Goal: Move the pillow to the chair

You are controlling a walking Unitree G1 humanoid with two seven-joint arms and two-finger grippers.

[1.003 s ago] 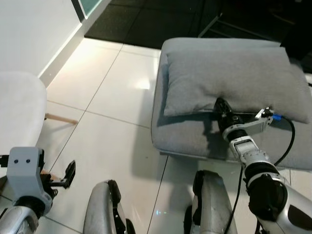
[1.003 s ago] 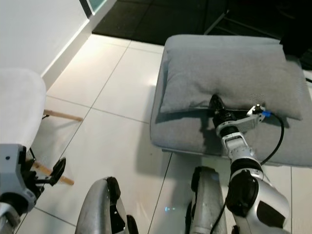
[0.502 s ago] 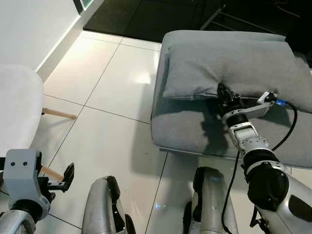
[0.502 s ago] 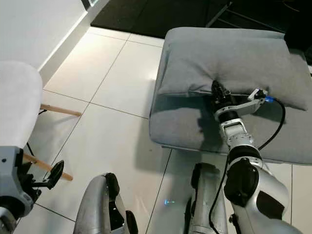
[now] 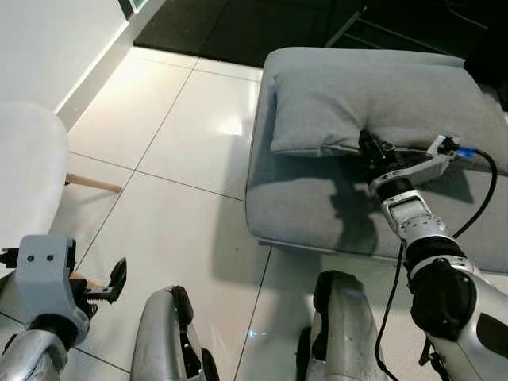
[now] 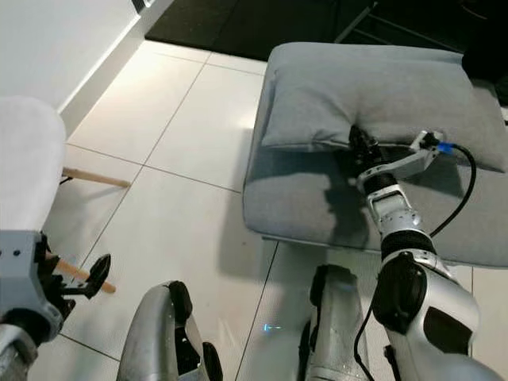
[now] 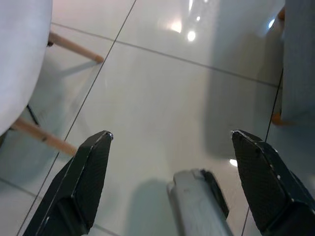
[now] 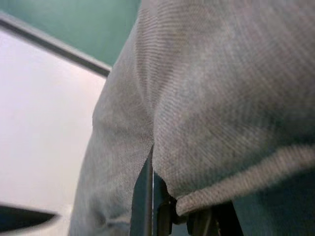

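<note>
Gray pillow (image 5: 373,99) on gray ottoman (image 5: 302,206), front edge pinched and clamped by right gripper (image 5: 367,147); left gripper (image 7: 170,182) spread wide above floor tiles (image 5: 171,151).

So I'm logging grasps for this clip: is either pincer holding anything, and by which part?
The right pincer grips the grey pillow by its near edge, about midway along. The left pincer is open and holds nothing.

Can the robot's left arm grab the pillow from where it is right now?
Probably not. The left gripper hangs low over the floor beside the white chair, fingers open, while the pillow lies on the grey cushion across on the robot's right, where the right gripper already pinches its edge.
</note>
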